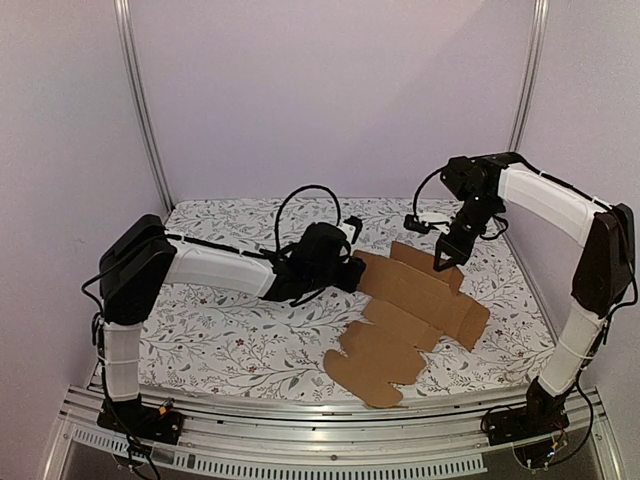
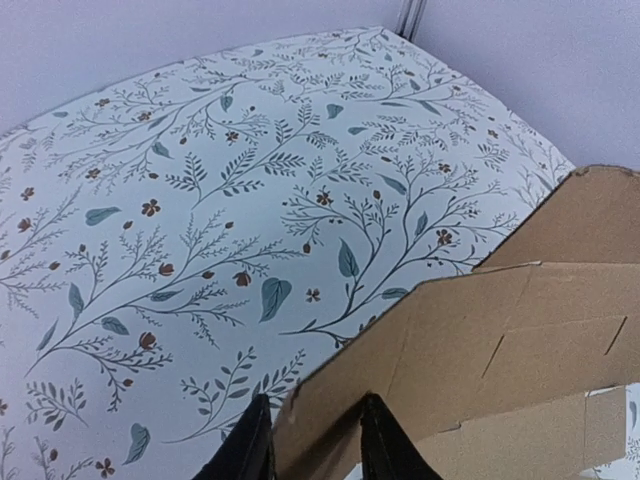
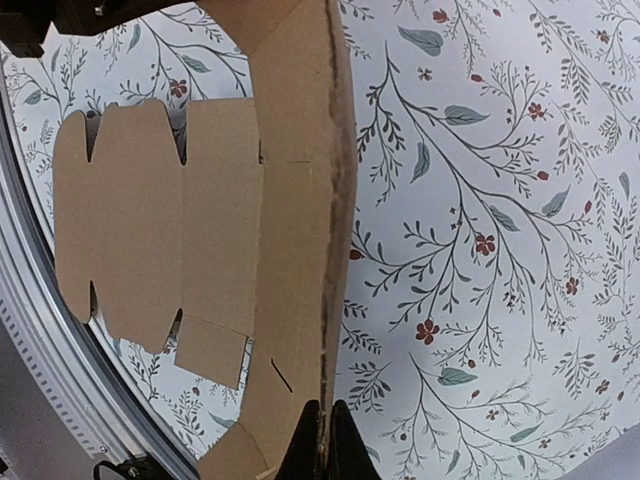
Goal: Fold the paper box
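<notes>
The paper box (image 1: pixel 410 320) is lying mostly flat, right of the counter's (image 1: pixel 230 330) middle. The right gripper (image 3: pixel 322 440) is clamping its raised wall toward the counter's back. The left gripper (image 2: pixel 315 440) is straddling another edge, grip unclear; it needs seating firmly before folding.

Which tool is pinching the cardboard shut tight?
The right tool, shut on a raised edge of the paper box; the left tool has its fingers apart around another flap.

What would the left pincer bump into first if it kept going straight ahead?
The paper box. Its brown flap sits right between the tips of the left pincer, so it would probably push into that cardboard straight away.
</notes>
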Robot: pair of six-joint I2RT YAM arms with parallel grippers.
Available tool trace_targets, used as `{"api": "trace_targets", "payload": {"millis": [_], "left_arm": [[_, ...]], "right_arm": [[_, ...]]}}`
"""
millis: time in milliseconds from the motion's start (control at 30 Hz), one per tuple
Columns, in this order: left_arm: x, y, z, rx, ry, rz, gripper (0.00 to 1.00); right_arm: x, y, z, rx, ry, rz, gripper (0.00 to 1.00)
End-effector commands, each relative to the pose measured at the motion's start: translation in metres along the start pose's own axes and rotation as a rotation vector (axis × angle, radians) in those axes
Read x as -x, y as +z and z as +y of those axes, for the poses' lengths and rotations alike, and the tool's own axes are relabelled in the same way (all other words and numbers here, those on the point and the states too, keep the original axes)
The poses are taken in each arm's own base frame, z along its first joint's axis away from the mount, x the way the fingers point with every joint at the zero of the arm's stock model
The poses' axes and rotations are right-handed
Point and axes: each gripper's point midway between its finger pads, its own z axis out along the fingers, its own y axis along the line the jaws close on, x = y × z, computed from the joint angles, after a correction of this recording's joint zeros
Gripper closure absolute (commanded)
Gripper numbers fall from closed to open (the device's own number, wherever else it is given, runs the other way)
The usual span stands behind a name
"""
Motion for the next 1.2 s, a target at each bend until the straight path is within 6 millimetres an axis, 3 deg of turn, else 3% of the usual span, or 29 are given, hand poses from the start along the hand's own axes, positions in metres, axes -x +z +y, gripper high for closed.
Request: {"api": "trace_targets", "payload": {"millis": [0,267,500,667,867,933,1033,1167], "left_arm": [[0.007,-0.001,-0.002,-0.058,-0.011,-0.044,0.71],[0.010,-0.002,0.037,-0.016,0.021,-0.079,0.77],[0.047,-0.026,0.026,-0.248,0.056,-0.179,0.81],[0.050,-0.028,0.024,-0.356,0.062,-0.166,0.86],[0.044,-0.021,0.027,-0.396,0.043,-0.144,0.90],[0.050,-0.022,0.020,-0.438,0.021,-0.139,0.86],[0.053,-0.027,0.022,-0.392,-0.019,-0.105,0.63],[0.039,-0.034,0.047,-0.233,-0.060,-0.050,0.61]], "right_arm": [[0.029,-0.007,0.001,-0.109,-0.148,-0.051,1.00],[0.070,-0.009,-0.015,-0.174,-0.297,-0.042,1.00],[0.078,0.005,-0.016,-0.080,-0.367,0.025,1.00],[0.079,0.015,-0.010,-0.021,-0.406,0.032,0.99],[0.082,0.013,-0.009,-0.016,-0.394,0.026,0.99],[0.088,0.013,-0.016,-0.038,-0.363,0.032,0.99],[0.089,0.017,-0.022,-0.042,-0.322,0.054,0.99],[0.089,0.015,-0.022,-0.053,-0.329,0.047,0.99]]}}
